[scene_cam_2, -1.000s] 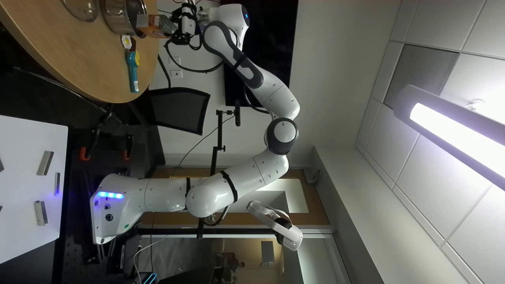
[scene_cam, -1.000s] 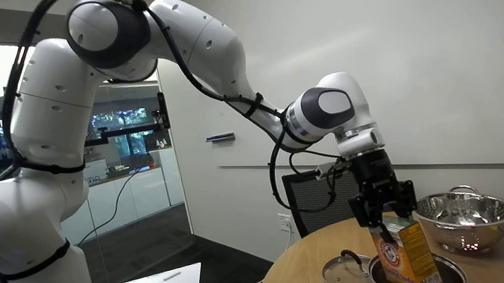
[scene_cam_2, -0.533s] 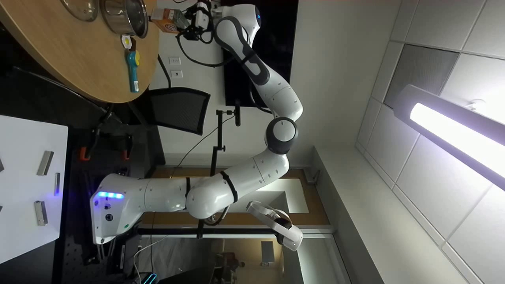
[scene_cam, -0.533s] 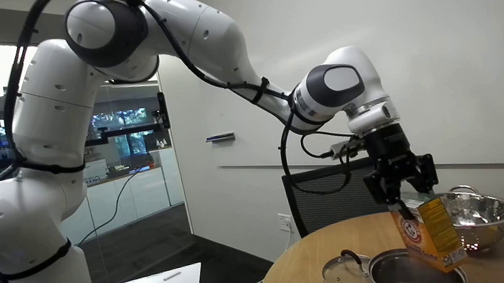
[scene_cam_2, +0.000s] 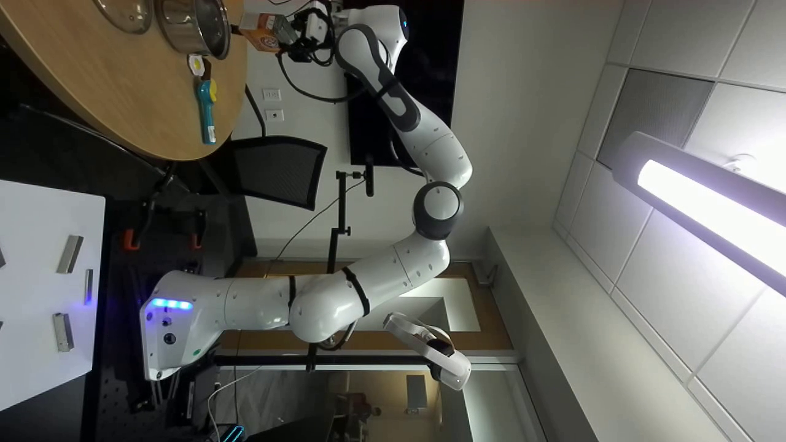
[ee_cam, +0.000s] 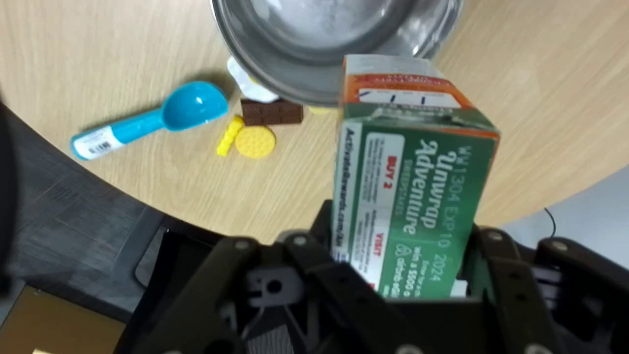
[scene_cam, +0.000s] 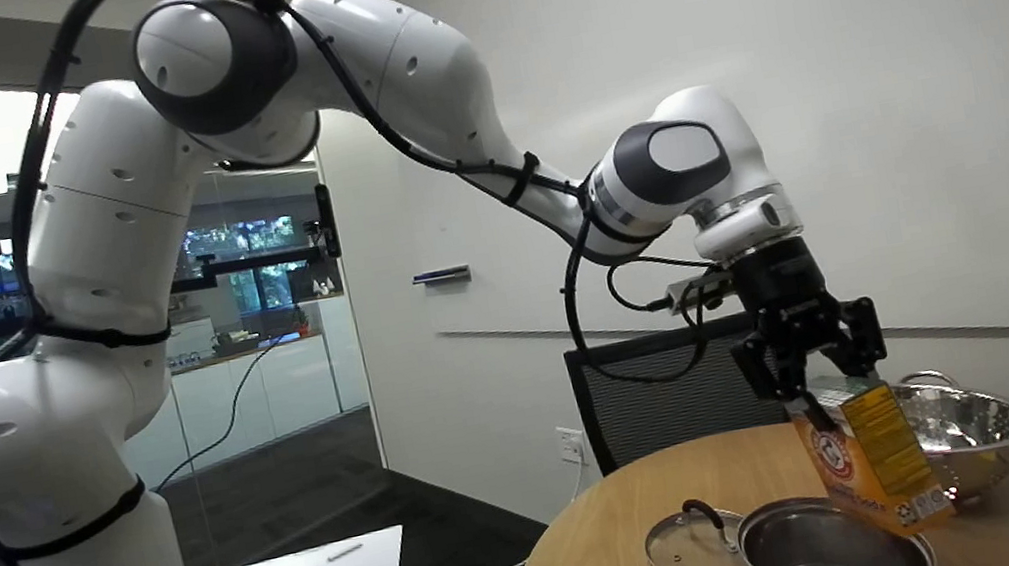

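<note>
In an exterior view the white arm [scene_cam: 411,75] stands at lower left, arches near the top edge and slopes right to the gripper [scene_cam: 843,393], tilted downward; in the wrist view its fingers [ee_cam: 322,223], low in the frame, clamp inward, set apart.

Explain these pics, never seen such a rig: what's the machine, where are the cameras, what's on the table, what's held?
The machine is a white jointed robot arm ending in a black gripper. Two cameras watch from outside; a third, on the wrist, looks down past the gripper. The gripper holds an orange and green cardboard baking soda box, tilted, above a round light wood table. On the table are an open silver metal pot, a round glass lid beside it, and a shiny metal colander. The wrist view also shows a turquoise plastic scoop and a brown chocolate-like bar.
</note>
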